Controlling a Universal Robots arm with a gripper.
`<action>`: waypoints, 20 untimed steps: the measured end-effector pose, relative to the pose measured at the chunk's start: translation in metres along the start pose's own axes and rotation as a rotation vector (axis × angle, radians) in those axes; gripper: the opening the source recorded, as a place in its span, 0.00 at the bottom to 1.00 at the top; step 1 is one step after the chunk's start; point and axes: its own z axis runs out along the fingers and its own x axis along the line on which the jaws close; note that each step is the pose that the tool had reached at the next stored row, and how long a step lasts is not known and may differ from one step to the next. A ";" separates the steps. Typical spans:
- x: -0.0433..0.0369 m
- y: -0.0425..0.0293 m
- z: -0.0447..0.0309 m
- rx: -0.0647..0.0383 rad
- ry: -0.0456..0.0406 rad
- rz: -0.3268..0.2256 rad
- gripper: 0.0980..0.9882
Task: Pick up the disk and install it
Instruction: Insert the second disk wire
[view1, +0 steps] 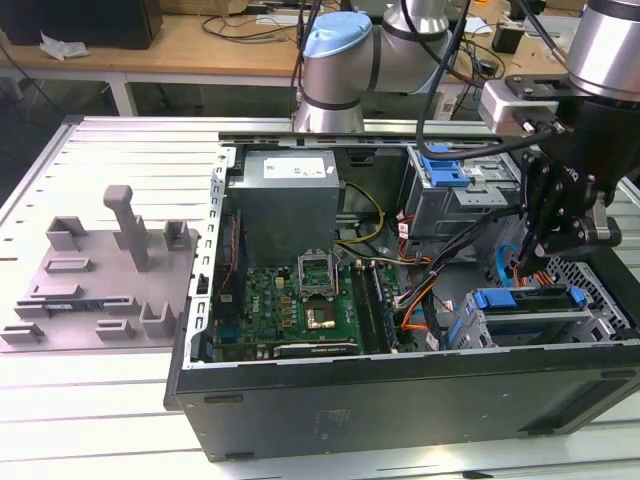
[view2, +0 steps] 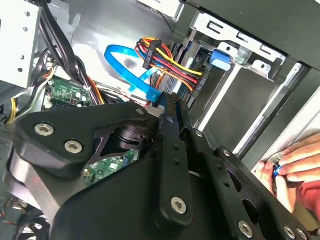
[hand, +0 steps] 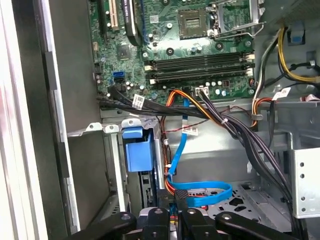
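The disk (view1: 522, 299) lies in the near-right bay, its long axis running left to right and its blue bracket facing up. The gripper (view1: 516, 268) hangs just above it, fingers closed on a cable plug.

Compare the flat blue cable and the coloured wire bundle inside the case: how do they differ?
The blue cable is one flat ribbon of a single colour; the wire bundle is many thin round wires in red, yellow, orange and black. The blue cable sweeps in a wide loop; the wire bundle runs short and nearly straight from a black plug. Both lie inside the computer case, close together.
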 end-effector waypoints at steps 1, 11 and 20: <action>0.0001 0.0000 0.0000 0.000 0.0004 -0.007 0.07; 0.0143 -0.0009 0.0011 -0.009 -0.0043 -0.022 0.07; 0.0277 -0.0019 0.0022 -0.028 -0.0613 -0.041 0.07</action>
